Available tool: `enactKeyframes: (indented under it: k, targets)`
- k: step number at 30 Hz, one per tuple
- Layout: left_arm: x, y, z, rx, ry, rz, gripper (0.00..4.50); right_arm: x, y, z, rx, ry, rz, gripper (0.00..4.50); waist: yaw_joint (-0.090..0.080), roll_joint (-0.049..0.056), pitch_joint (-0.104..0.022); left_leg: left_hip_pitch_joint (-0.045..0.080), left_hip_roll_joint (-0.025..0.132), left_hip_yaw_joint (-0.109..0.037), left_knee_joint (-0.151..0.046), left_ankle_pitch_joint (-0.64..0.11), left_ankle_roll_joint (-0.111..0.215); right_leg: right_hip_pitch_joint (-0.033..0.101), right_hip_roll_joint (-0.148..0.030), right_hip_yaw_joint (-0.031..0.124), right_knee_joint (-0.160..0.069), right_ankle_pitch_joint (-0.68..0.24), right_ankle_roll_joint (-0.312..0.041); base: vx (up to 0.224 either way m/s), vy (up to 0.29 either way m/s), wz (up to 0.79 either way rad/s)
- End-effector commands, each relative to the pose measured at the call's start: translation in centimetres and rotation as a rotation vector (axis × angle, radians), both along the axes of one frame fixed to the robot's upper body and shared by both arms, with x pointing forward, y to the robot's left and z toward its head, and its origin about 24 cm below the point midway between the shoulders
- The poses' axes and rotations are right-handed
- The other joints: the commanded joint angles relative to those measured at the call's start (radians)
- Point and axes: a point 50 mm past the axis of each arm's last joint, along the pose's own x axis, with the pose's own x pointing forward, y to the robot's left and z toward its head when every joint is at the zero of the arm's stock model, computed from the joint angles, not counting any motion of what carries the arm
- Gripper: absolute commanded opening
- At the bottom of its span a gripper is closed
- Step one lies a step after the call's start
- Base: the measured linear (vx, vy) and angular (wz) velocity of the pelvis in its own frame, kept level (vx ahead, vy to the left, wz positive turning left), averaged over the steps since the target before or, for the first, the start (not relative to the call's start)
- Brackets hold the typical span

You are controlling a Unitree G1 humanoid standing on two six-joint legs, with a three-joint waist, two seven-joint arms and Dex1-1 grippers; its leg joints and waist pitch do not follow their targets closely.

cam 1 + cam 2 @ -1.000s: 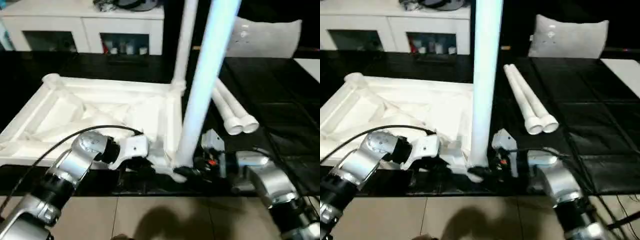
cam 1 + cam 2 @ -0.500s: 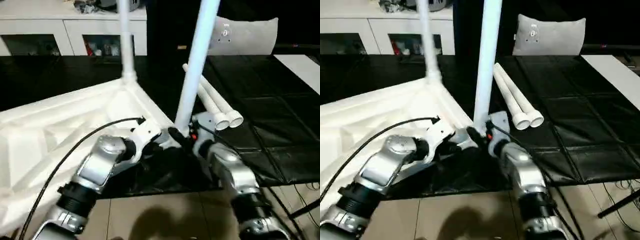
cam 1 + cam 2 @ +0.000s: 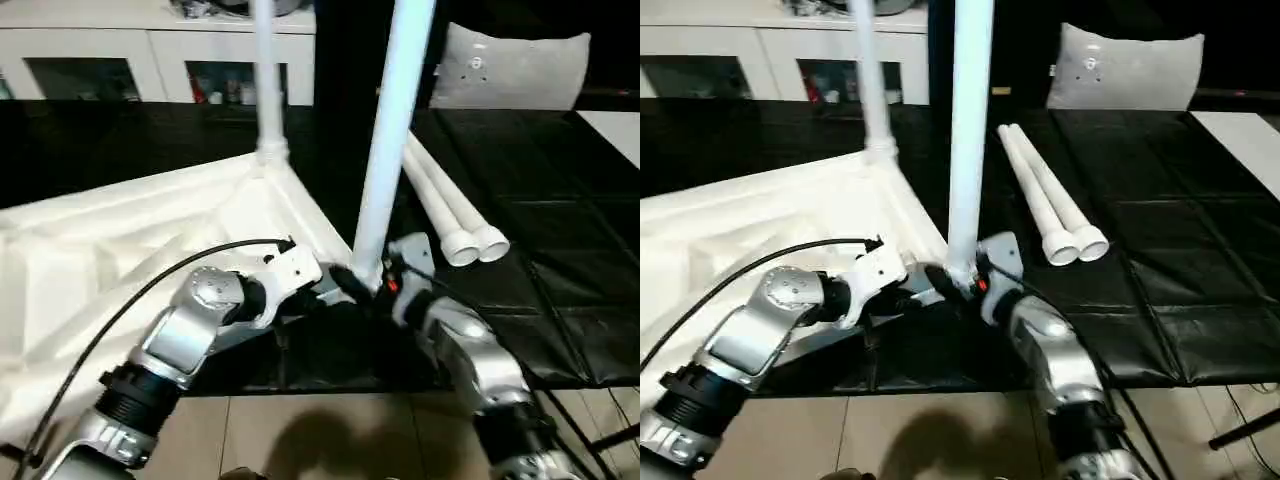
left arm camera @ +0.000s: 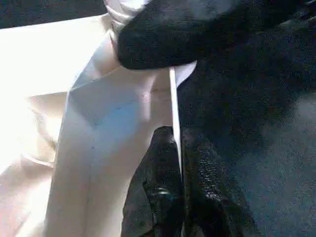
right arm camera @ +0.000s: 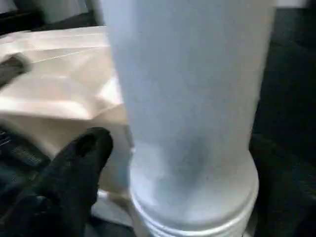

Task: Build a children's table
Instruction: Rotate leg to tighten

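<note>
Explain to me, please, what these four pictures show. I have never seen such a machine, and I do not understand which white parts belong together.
This is a humanoid robot building a children's table. Two pictures come from a camera on its head, looking down over its silver arms; the other two come from small cameras on its wrists.

The white table top lies upside down on a black mat, ribbed side up. Two white legs already stand upright in its corners: the far leg and the near leg. Two spare legs lie side by side on the mat.

The left gripper pinches the thin edge of the top near the corner. The right gripper is at the foot of the near leg; whether it is closed on it is unclear. Behind stand a white cabinet and a pillow.
</note>
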Motion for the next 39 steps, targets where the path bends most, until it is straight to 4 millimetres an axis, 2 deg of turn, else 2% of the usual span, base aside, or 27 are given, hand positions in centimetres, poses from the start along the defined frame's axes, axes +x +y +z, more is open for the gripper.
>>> enactKeyframes:
  k: [1, 3, 8, 11, 12, 13, 17, 18, 21, 28, 29, 32, 38, 39]
  targets:
    - [0.0, -0.1, 0.9, 0.007, -0.039, -0.137, 0.0, -0.8, -1.4, 1.1, -0.032, -0.064, 0.133, 4.48, -0.001, 0.017, -0.064, 0.028, 0.035, -0.016, -0.072, -0.271, -0.004, 0.043, -0.061, 0.031, -0.073, -0.142, -0.2, 0.0, 0.0, 0.0]
    - [-0.1, 0.3, 0.8, 0.025, -0.03, -0.189, 0.0, -1.3, -2.1, 1.2, -0.07, -0.066, 0.22, 4.48, 0.001, 0.015, -0.065, 0.029, 0.035, -0.017, -0.072, -0.273, 0.0, 0.045, -0.061, 0.031, -0.075, -0.145, -0.194, 0.0, 0.0, 0.0]
    - [-0.4, 1.0, 0.5, 0.073, -0.012, -0.298, 0.0, -2.2, -2.9, 1.2, -0.159, -0.058, 0.388, 4.48, -0.002, 0.012, -0.064, 0.027, 0.035, -0.016, -0.07, -0.282, 0.006, 0.045, -0.064, 0.031, -0.076, -0.176, -0.206, 0.0, 0.0, 0.0]
    - [-0.6, 1.3, 0.4, 0.095, 0.002, -0.368, 0.0, -2.2, -3.2, 1.2, -0.193, -0.047, 0.462, 4.48, -0.001, 0.012, -0.066, 0.028, 0.037, -0.015, -0.068, -0.262, 0.011, 0.044, -0.064, 0.03, -0.072, -0.145, -0.222, 0.0, 0.0, 0.0]
    - [-0.7, 1.3, 0.3, 0.104, 0.009, -0.394, 0.0, -2.2, -3.3, 1.3, -0.198, -0.041, 0.484, 4.48, 0.0, 0.007, -0.066, 0.028, 0.037, -0.015, -0.067, -0.253, 0.017, 0.045, -0.063, 0.029, -0.069, -0.13, -0.23, 0.0, 0.0, 0.0]
    - [-0.7, 1.4, 0.3, 0.109, 0.016, -0.414, 0.0, -2.2, -3.4, 1.3, -0.201, -0.036, 0.503, 4.22, 0.0, 0.009, -0.066, 0.028, 0.036, -0.014, -0.066, -0.251, 0.021, 0.044, -0.063, 0.029, -0.069, -0.127, -0.235, 0.0, 0.0, 0.0]
    - [-0.8, 1.7, 0.2, 0.14, 0.029, -0.479, 0.0, -2.0, -3.4, 1.7, -0.198, -0.025, 0.557, 4.02, 0.005, 0.008, -0.066, 0.029, 0.038, -0.013, -0.066, -0.252, 0.022, 0.045, -0.064, 0.029, -0.068, -0.138, -0.24, 0.0, 0.0, 0.0]
    - [-0.8, 1.8, 0.2, 0.152, 0.03, -0.499, 0.0, -2.1, -3.3, 1.7, -0.2, -0.016, 0.588, 3.8, 0.007, 0.006, -0.066, 0.029, 0.038, -0.012, -0.065, -0.251, 0.022, 0.044, -0.065, 0.029, -0.068, -0.143, -0.239, 0.0, 0.0, 0.0]
    - [-0.7, 1.9, 0.2, 0.165, 0.029, -0.52, 0.0, -2.1, -3.2, 1.7, -0.203, -0.012, 0.624, 3.57, 0.016, 0.005, -0.068, 0.031, 0.04, -0.01, -0.063, -0.231, 0.024, 0.043, -0.065, 0.029, -0.064, -0.121, -0.242, 0.0, 0.0, 0.0]
    - [-0.4, 2.1, 0.2, 0.177, 0.028, -0.551, 0.0, -2.1, -2.9, 1.8, -0.198, -0.007, 0.673, 3.01, 0.02, 0.004, -0.067, 0.03, 0.04, -0.01, -0.063, -0.234, 0.019, 0.043, -0.066, 0.029, -0.064, -0.135, -0.242, 0.0, 0.0, 0.0]
    - [-0.5, 2.2, 0.2, 0.177, 0.029, -0.554, 0.0, -2.2, -2.8, 1.8, -0.197, -0.005, 0.676, 2.9, 0.019, -0.001, -0.068, 0.031, 0.04, -0.009, -0.064, -0.236, 0.018, 0.043, -0.066, 0.029, -0.065, -0.139, -0.241, 0.0, 0.0, 0.0]
    - [-0.5, 2.2, 0.2, 0.175, 0.031, -0.558, 0.0, -2.2, -2.8, 1.7, -0.193, -0.001, 0.681, 2.8, 0.02, 0.005, -0.068, 0.031, 0.041, -0.011, -0.064, -0.233, 0.017, 0.042, -0.067, 0.029, -0.063, -0.144, -0.239, 0.0, 0.0, 0.0]
    - [-0.4, 2.4, 0.0, 0.167, 0.044, -0.551, 0.0, -2.6, -2.6, 1.4, -0.177, 0.018, 0.687, 2.68, 0.02, 0.004, -0.069, 0.03, 0.04, -0.01, -0.063, -0.231, 0.017, 0.043, -0.066, 0.028, -0.063, -0.133, -0.241, 0.0, 0.0, 0.0]
    - [-0.5, 2.4, 0.0, 0.149, 0.052, -0.537, 0.0, -2.7, -2.4, 1.4, -0.157, 0.03, 0.676, 2.68, 0.021, 0.008, -0.069, 0.03, 0.04, -0.011, -0.063, -0.23, 0.016, 0.044, -0.066, 0.028, -0.062, -0.13, -0.242, 0.0, 0.0, 0.0]
